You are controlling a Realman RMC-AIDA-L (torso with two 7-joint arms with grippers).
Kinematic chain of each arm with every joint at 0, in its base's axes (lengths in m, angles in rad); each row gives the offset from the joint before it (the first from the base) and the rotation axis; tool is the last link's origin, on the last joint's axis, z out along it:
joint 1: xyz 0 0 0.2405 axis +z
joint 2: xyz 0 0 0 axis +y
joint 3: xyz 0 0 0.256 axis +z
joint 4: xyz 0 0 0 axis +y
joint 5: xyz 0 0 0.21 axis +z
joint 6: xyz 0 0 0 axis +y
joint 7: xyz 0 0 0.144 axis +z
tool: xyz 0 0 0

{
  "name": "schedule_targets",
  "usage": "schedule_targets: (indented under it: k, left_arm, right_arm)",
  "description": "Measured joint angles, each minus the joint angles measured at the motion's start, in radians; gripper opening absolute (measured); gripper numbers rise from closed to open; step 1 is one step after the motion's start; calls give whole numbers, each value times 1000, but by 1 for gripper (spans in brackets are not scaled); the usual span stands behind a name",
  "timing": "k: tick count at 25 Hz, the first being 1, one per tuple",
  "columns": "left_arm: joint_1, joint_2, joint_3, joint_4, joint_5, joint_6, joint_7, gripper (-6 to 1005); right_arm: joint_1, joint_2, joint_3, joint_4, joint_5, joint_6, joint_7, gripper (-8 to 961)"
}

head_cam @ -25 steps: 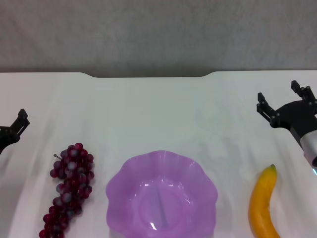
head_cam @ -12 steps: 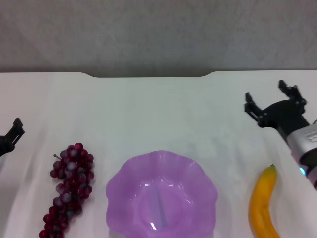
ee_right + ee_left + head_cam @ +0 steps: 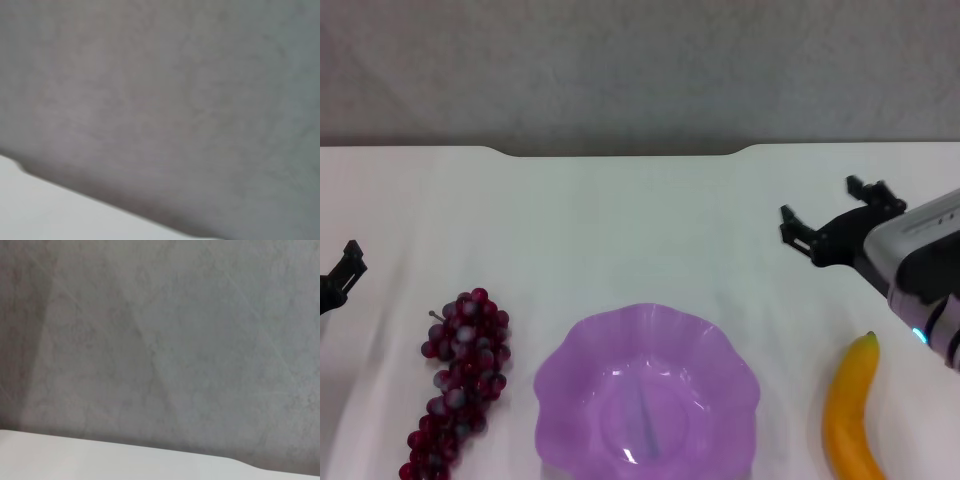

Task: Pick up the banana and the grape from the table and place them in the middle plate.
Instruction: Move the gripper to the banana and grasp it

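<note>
— So, what does the surface look like?

— Plain white counter (image 3: 620, 220) with a shallow notch in its far edge, and a grey, mottled wall behind it.

— And the fruit?

— From the head view, the grape (image 3: 460, 385) bunch lies on the counter on the robot's left, just beside the middle plate (image 3: 646, 330), which sits at the near centre and holds nothing. The banana (image 3: 850, 415) lies on the right of the plate, apart from it, its dark tip pointing away from the robot.

— Where are the arms?

— The right end effector (image 3: 830, 220) hovers over the counter beyond the banana, its fingers spread apart and holding nothing. The left end effector (image 3: 342, 272) is parked at the left edge of the head view; only a dark tip shows, so I cannot tell how its fingers stand.

— Do the wrist views add anything?

— Both show only the grey wall and a strip of white counter edge; no fruit, plate or fingers. Only the head view shows those.

— Any writing?

— None I can read.
</note>
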Motion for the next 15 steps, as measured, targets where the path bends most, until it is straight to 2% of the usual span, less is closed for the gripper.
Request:
schedule_targets:
  k: [3,5,8,12,15]
  left_arm:
    - [2,0,0,0,0,6,0,876]
    - [1,0,0,0,0,8,0,876]
    - [-1,0,0,1,0,9,0,875]
    - [-1,0,0,1,0,9,-1,875]
    - [-2,0,0,1,0,9,-1,875]
  right_arm:
    - [-18,-5,146,80,-1,275,63,891]
    - [-9,-5,287,105,-53,482,155,891]
    - [53,-5,436,130,-267,745,376,891]
    - [175,-4,510,182,-675,1033,699,892]
    - [260,-3,509,196,-865,1185,802,892]
